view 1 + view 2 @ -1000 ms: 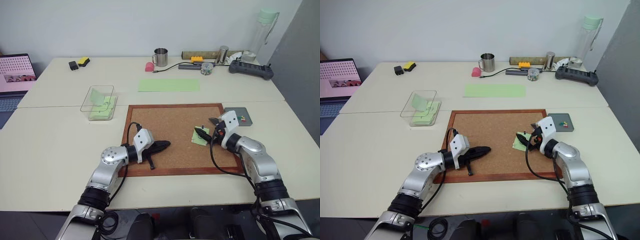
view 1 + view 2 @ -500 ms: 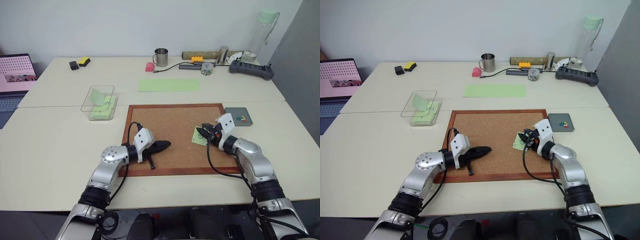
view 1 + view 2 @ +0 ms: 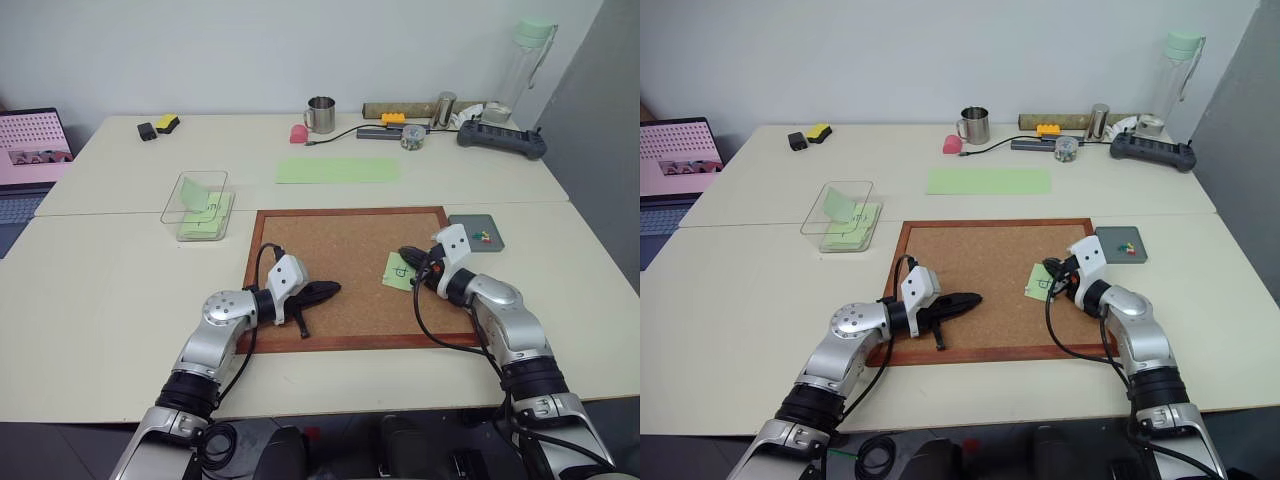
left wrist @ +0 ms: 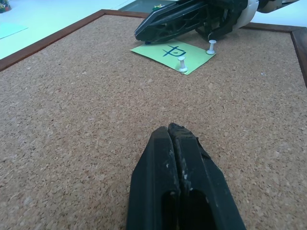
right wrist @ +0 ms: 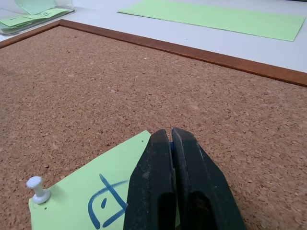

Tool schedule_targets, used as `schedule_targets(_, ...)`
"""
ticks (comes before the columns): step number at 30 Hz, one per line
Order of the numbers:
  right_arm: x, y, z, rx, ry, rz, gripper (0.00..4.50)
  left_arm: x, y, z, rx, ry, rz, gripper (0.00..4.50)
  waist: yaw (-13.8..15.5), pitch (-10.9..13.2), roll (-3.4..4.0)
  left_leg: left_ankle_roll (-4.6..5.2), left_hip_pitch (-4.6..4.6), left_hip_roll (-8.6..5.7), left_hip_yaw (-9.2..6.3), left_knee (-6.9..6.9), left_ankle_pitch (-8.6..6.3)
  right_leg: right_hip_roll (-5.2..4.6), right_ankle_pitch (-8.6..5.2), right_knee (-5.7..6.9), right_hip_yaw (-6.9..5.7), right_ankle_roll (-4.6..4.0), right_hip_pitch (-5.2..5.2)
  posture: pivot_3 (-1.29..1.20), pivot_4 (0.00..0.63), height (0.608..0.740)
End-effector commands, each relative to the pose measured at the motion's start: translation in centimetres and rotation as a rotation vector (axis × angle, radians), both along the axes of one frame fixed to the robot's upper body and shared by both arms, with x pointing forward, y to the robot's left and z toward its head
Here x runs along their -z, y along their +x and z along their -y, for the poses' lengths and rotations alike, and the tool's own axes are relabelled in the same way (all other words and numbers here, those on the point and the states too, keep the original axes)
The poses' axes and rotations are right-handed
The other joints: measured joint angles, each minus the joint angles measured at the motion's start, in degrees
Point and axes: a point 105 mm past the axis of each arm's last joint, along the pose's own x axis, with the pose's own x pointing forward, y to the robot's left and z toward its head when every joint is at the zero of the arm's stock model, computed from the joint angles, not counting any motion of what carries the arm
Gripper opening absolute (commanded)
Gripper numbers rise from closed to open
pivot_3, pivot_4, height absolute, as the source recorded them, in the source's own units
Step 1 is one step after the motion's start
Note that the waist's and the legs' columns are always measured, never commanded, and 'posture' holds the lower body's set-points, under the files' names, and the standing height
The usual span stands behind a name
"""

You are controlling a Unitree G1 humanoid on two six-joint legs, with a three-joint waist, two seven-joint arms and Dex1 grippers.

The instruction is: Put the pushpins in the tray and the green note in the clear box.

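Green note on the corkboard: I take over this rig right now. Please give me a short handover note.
Left gripper: shut, empty, low over the corkboard.
Right gripper: shut at a corner of the green note, apparently on a blue pushpin.
Two white pushpins pin the note to the corkboard.
Done: red and green pushpins lie in the tray; the clear box holds other green notes.
Left: pull these three pins, put them in the tray, then move the note into the clear box.

The right end effector (image 5: 171,143) covers the green note's (image 5: 96,201) far corner; any pin pinched there is hidden.
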Motion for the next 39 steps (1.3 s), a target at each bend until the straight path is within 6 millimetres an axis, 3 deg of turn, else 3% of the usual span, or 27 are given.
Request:
schedule_targets(1,-4.1,-1.3,-1.5,-0.094,0.082,0.112,0.03,2.0,-0.7,-0.2,0.005,0.049,-0.072,0.0,0.0,0.0,0.0,0.0,-0.01,0.0,0.0,-0.02,0.0,0.0,0.0,-0.01,0.0,0.0,-0.01,0.0,0.15,0.74)
schedule_targets(10,-5.1,-1.8,0.6,-0.017,0.146,0.095,0.03,2.1,-0.7,-0.2,0.01,0.055,-0.078,0.0,-0.1,-0.02,0.03,0.01,0.1,0.03,0.12,-0.01,0.0,0.06,-0.05,-0.01,0.14,0.2,0.02,0.0,0.15,0.74)
schedule_targets(16,-6.5,-0.7,3.3,0.098,0.2,0.123,0.03,2.2,-0.7,-0.2,0.014,0.056,-0.082,0.0,-0.06,-0.02,0.03,0.01,0.11,0.03,0.18,-0.03,0.0,0.06,-0.04,-0.02,0.2,0.2,0.02,0.0,0.15,0.74)
schedule_targets(18,-6.7,0.5,5.2,0.195,0.186,0.136,0.03,2.2,-0.8,-0.1,0.016,0.057,-0.083,0.0,-0.07,-0.02,0.04,0.01,0.15,0.02,0.23,-0.03,0.0,0.07,-0.04,-0.02,0.25,0.22,0.02,0.0,0.15,0.74)
schedule_targets(23,-5.9,3.1,9.7,0.409,0.104,0.122,0.03,2.3,-0.7,-0.1,0.019,0.058,-0.086,0.0,-0.08,-0.02,0.03,0.04,0.34,0.0,0.69,-0.05,0.0,0.12,0.05,-0.04,0.77,0.37,0.02,0.0,0.15,0.74)
schedule_targets(31,-3.6,4.9,12.3,0.486,0.074,0.031,0.03,2.2,-0.8,-0.4,0.008,0.06,-0.08,0.0,-0.14,-0.02,0.02,0.13,0.43,0.01,1.09,-0.07,-0.05,0.15,0.11,-0.08,1.14,0.39,-0.02,0.0,0.15,0.74)
schedule_targets(39,-4.3,5.3,13.0,0.49,0.091,0.059,1.88,2.3,-1.0,-0.8,-0.007,0.064,-0.081,0.0,-0.33,-0.02,0.02,0.2,0.45,0.03,1.19,-0.07,-0.1,0.16,0.12,-0.11,1.25,0.41,-0.04,0.0,0.15,0.74)
